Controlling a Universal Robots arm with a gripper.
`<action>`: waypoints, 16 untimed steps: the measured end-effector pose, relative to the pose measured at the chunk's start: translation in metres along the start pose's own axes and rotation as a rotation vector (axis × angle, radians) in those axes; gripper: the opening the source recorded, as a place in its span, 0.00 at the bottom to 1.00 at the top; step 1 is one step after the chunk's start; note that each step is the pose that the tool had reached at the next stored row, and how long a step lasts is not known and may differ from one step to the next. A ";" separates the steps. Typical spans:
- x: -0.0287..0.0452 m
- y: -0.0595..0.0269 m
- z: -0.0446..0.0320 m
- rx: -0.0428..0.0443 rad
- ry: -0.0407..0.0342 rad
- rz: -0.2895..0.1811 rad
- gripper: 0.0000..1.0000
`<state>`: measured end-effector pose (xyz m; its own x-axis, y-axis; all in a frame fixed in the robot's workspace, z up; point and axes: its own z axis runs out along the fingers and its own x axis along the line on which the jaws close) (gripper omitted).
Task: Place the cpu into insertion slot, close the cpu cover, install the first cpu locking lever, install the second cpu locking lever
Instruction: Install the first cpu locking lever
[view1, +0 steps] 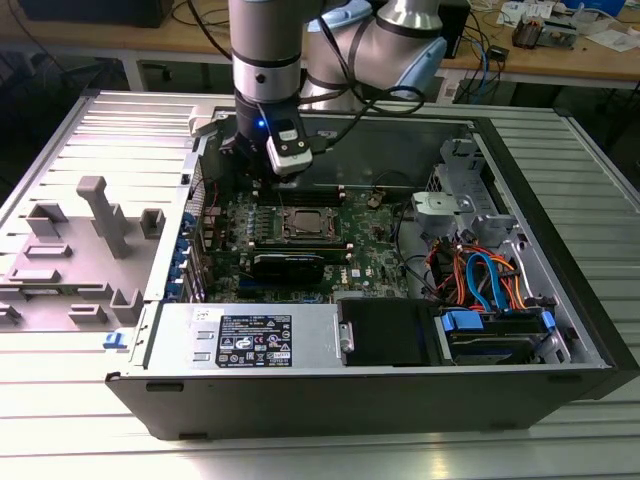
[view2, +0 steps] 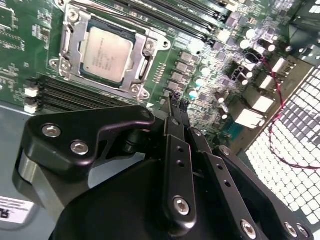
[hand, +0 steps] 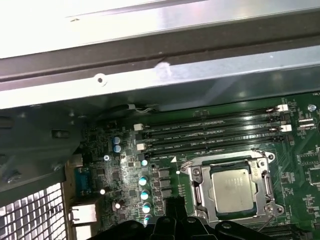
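In the exterior view, my arm reaches into the open computer case (view1: 300, 400), which lies on the ribbed metal surface (view1: 80, 440). The hand (view1: 278, 178) hangs above the green board (view1: 375, 250), near the case's far wall. The cpu (view1: 306, 224) sits mid-board, close to the hand but not touching it.

In the second wrist view, the fingers (view2: 172, 125) look pressed together with nothing between them, so I read the hand as clenched and empty. Beyond the fingertips the cpu lies flat in the insertion slot (view2: 114, 30), silver top up. The cpu cover (view2: 142, 62) appears to lie down around the chip's edges. I can't tell how the locking levers stand.

In the first wrist view, the chip is framed the same way, with the memory slots (hand: 215, 132) running alongside between it and the case wall.

I judge the chip to be light, stiff and smooth-topped, with a delicate underside, so it is best held by opposite edges. The cover looks like thin sheet metal: rigid enough to push on its rim, but easy to bend if pressed unevenly.
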<state>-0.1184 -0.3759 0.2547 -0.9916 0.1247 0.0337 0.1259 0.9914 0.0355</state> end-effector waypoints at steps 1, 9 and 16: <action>0.0021 -0.0002 0.0001 0.0002 0.0003 -0.007 0.11; 0.0055 0.0041 -0.0033 0.0022 0.0023 -0.065 0.11; 0.0074 0.0184 -0.0031 0.0036 0.0036 -0.099 0.11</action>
<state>-0.1233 -0.3568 0.2587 -0.9991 0.0256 0.0337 0.0268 0.9990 0.0353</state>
